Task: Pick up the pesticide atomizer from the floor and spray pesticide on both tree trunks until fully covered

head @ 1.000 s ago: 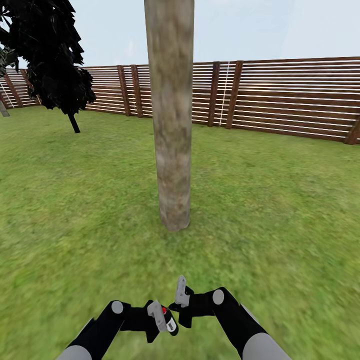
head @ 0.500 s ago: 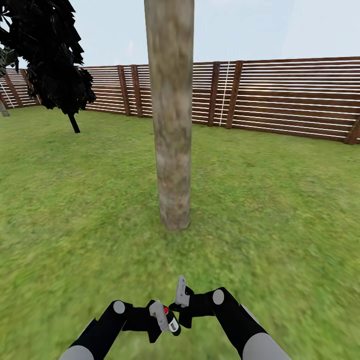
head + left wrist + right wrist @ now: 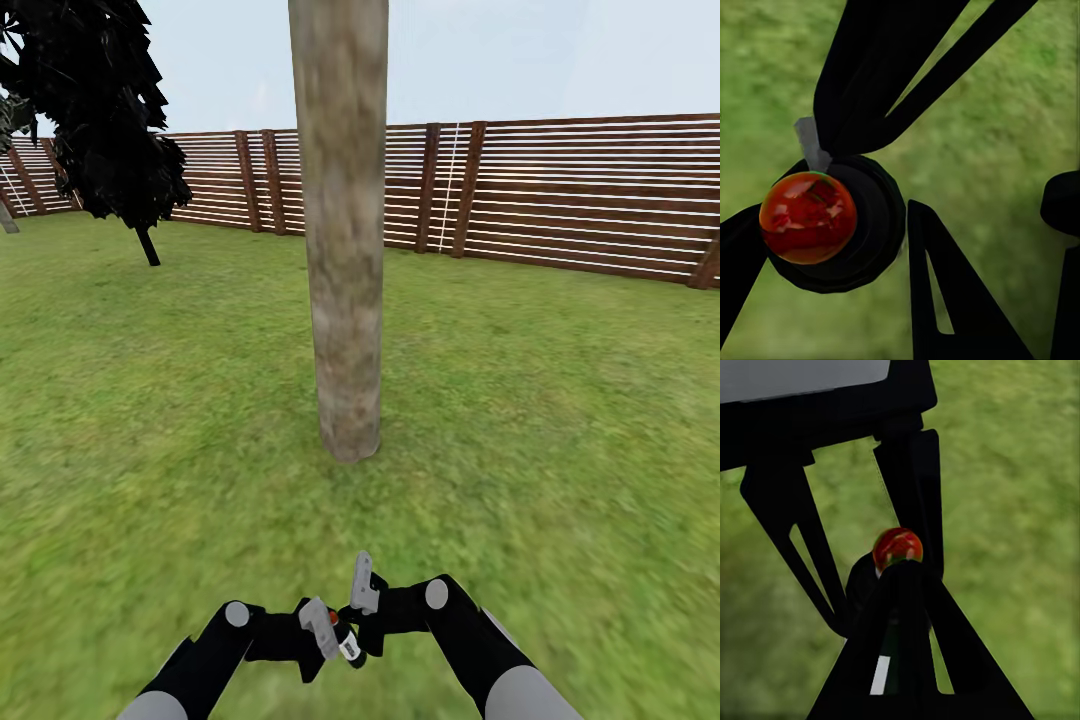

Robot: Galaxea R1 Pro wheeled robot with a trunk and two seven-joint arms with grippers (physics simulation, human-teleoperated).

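black arms come in from the bottom of the head view and meet low in the middle over the grass. the left gripper [image 3: 322, 640] is pinching the spray bottle [image 3: 345, 641], a small dark bottle with a white label and a red-orange spot at its top, held tilted between the black fingers high above the lawn. in the left wrist view the same bottle [image 3: 840, 225] sits as a dark round body with a glossy red-orange ball on it, a dark finger [image 3: 866, 75] pressed against it on one side and a bit of pale grey showing beside it. the right gripper [image 3: 362, 600] is just beside the bottle, its pale grey tip standing upright next to the bottle's top; whether its fingers are spread or pressed together i cannot tell. in the right wrist view the bottle [image 3: 898, 549] shows with its red top between black finger shapes, a white strip of label lower down.

the floor [image 3: 560, 480] is blurry green grass all round. straight ahead, well apart from the grippers, stands the tree trunk [image 3: 343, 250], a thick column of mottled grey-brown bark, upright, running off the top of the view. farther off at the left is a thin-stemmed tree with black leaves [image 3: 100, 110]. behind everything runs a brown slatted wooden fence [image 3: 580, 200], with pale sky above it.
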